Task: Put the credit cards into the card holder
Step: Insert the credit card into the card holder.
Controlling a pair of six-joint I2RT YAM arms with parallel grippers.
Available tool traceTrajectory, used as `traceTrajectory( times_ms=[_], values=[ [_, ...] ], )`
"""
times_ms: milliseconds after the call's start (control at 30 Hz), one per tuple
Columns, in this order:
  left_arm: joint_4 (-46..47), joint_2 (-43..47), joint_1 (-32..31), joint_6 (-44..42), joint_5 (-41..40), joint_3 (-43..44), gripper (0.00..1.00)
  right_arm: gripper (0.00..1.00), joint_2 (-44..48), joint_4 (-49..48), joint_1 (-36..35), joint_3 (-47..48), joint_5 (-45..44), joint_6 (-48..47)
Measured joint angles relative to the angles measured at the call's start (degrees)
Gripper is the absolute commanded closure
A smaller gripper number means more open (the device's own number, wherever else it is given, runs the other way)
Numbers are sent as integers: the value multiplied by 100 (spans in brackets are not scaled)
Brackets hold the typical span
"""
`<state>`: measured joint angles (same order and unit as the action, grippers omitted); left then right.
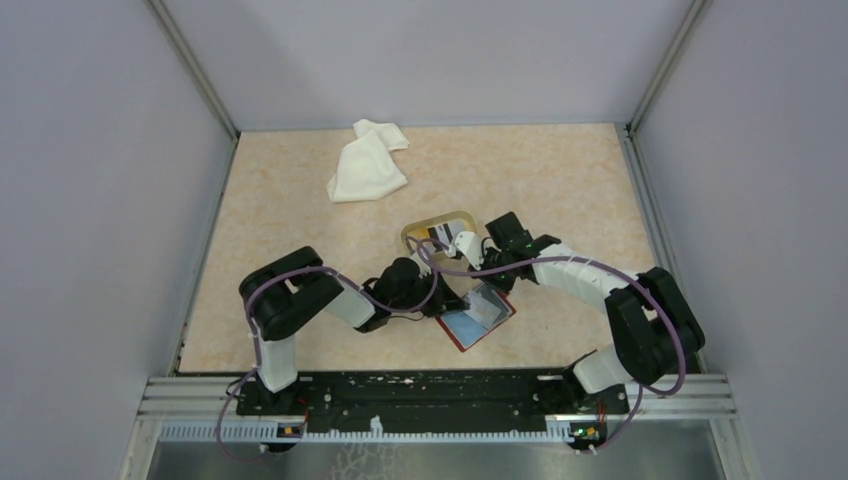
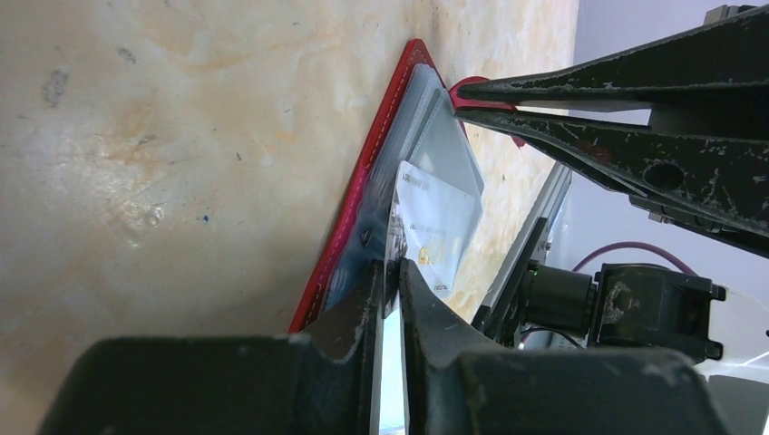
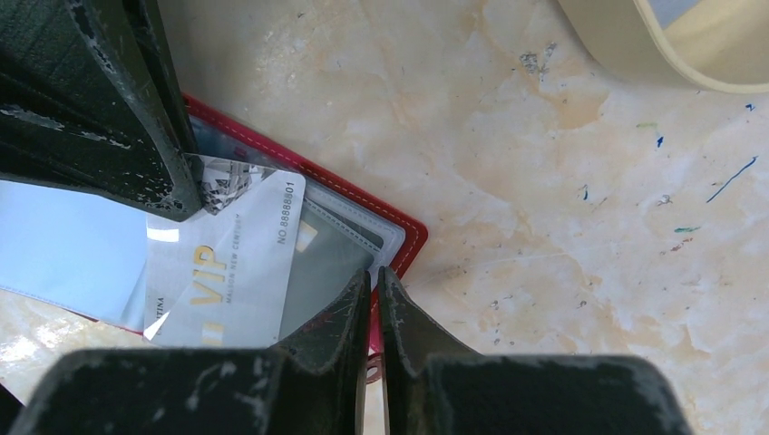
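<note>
I hold card (image 2: 440, 227) in left gripper (image 2: 392, 272), right gripper (image 3: 374, 281) clamps holder (image 3: 410, 237) edge; card's long axis skewed to pocket (looks part in).

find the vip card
The VIP card lies on the open holder, left of centre in the right wrist view, its corner in the left hand.

Left arm (image 1: 300, 300) and right arm (image 1: 590, 275), elbows folded outward, forearms angled inward toward the middle of the worktop (image 1: 560, 180). Left gripper (image 2: 392, 268) was pinched on a white card (image 2: 440, 227). Right gripper (image 3: 374, 275) was clamped on the card holder (image 3: 411, 237) at its red tab.
</note>
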<state>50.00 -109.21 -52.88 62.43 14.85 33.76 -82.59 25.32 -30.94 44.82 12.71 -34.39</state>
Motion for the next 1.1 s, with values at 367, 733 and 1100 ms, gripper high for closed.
traceTrajectory(
  times_ms=[367, 733, 1100],
  values=[
    [-376, 166, 55, -192, 116, 48, 82, 92, -94, 24, 2, 66, 24, 0],
    [-603, 166, 140, -330, 391, 177, 82, 92, -118, 70, 9, 105, 52, 0],
    [-1038, 164, 232, -498, 693, 417, 78, 92, -118, 72, 9, 105, 68, 2]
  ],
)
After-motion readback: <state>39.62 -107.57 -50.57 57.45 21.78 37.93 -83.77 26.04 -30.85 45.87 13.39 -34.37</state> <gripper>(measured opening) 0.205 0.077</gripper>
